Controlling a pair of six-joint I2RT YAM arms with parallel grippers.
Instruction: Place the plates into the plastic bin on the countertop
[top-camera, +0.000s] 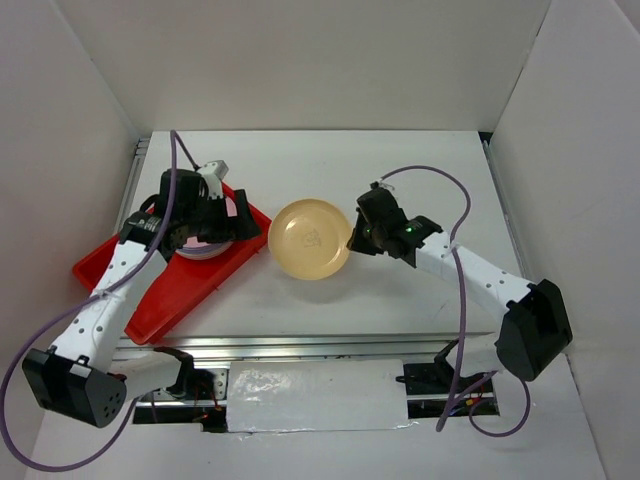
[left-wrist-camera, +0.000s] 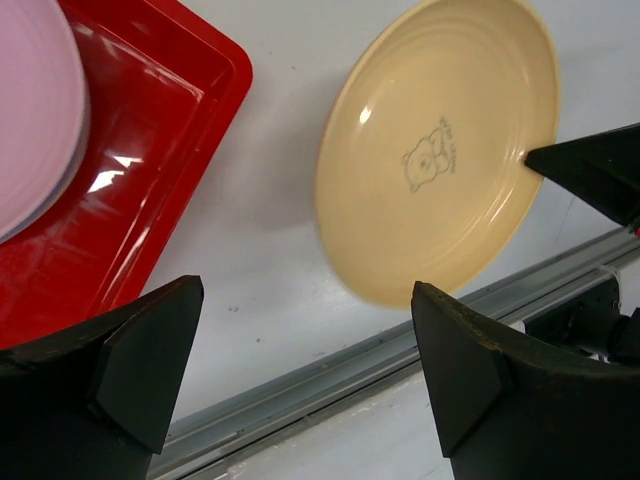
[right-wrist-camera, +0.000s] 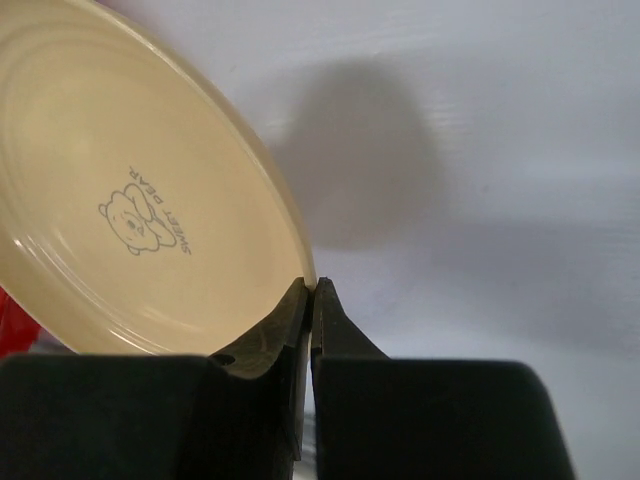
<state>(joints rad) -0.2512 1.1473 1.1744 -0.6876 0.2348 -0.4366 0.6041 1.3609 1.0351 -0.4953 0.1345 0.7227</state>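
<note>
Your right hand (right-wrist-camera: 312, 285) is clenched on the rim of the cream plate (top-camera: 310, 238), pinching its right edge. The plate hangs tilted above the desk (top-camera: 400, 300), just beside the right-hand corner of the red bin (top-camera: 150, 320). It looks like light, stiff plastic with a glossy, slippery face, so I judge a thin edge pinch could let it pivot; a deeper bite on the rim would be safer. Your left hand (left-wrist-camera: 305, 345) is released, fingers spread wide, holding nothing, above the bin. Inside, a pink plate (left-wrist-camera: 30, 110) tops a stack at the end nearest the cream one; how many lie beneath, I cannot tell
</note>
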